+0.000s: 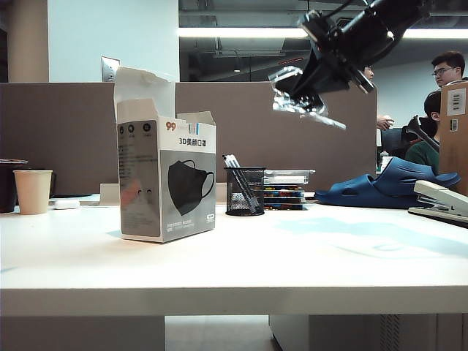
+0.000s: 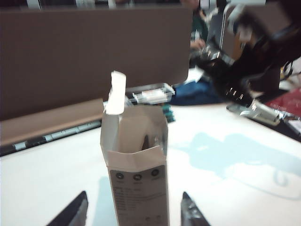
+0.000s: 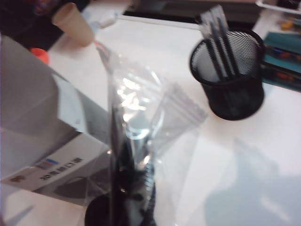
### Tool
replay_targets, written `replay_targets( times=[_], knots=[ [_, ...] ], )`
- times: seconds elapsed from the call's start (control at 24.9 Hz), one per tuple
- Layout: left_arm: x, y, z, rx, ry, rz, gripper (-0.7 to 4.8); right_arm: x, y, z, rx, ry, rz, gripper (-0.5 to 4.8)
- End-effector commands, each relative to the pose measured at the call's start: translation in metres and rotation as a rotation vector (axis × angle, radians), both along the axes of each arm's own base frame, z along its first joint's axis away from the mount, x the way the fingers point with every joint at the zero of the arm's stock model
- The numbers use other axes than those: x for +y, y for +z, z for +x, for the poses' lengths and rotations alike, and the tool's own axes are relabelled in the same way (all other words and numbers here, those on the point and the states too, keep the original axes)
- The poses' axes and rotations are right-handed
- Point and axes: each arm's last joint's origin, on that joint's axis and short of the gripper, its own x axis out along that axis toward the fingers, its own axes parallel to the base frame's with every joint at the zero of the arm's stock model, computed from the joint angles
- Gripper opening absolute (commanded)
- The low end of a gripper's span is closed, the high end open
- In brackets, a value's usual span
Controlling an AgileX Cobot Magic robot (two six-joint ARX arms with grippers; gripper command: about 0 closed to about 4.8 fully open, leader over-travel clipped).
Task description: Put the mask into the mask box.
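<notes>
The mask box (image 1: 167,183), a tall white-and-grey carton with a printed black mask, stands upright on the white table left of centre, its top flaps open. In the left wrist view the mask box (image 2: 136,165) rises between the two dark fingertips of my left gripper (image 2: 134,195), which is open, with a gap on each side. High at the upper right of the exterior view, my right gripper (image 1: 311,77) is shut on the mask (image 1: 298,101), whose shiny clear wrapper hangs crumpled in the air. In the right wrist view the mask (image 3: 136,127) covers my right gripper (image 3: 129,209), to the right of the carton (image 3: 47,155).
A black mesh pen cup (image 1: 244,191) stands right of the carton, with a clear stacked case (image 1: 287,189) behind it. A paper cup (image 1: 33,191) is far left. A blue clog (image 1: 387,186), a stapler (image 1: 442,202) and a brown cardboard box (image 1: 455,124) are at the right.
</notes>
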Motion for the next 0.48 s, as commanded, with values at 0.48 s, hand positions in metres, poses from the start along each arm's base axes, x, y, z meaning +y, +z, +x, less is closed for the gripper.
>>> replay_targets(
  times=[0.48],
  knots=[
    [-0.009,0.014,0.114,0.047,-0.045,0.011,2.50,0.017,0.020,-0.007,-0.123,0.102,0.064,-0.05]
  ],
)
